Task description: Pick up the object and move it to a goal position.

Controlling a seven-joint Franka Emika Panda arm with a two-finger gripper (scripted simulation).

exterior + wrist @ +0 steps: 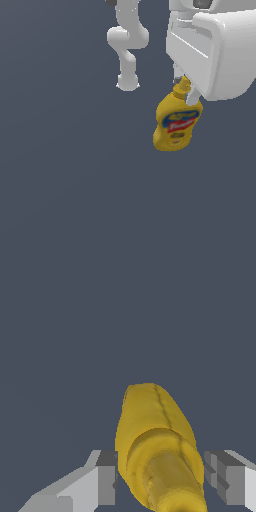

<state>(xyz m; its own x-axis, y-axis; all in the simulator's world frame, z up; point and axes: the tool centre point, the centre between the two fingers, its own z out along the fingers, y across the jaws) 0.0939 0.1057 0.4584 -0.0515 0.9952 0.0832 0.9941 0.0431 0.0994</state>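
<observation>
In the exterior view, the arm's base link [128, 80] stands well off to the left; right of it the mustard bottle [177, 122] hangs nozzle-up beneath the gripper [187, 92], whose fingers [102, 476] clamp its neck, apparently so it can be carried to the goal.

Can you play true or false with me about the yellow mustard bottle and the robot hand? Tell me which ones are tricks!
1. The mustard bottle is yellow with a blue-and-red label. True.
2. The gripper has a finger on each side of the bottle's cap end. True.
3. The bottle's cap is bright green. False: the cap is yellow, like the body.
4. There are two bottles in the pictures. False: only one bottle shows.
5. In the exterior view, the bottle's nozzle points up toward the robot arm. True.
</observation>
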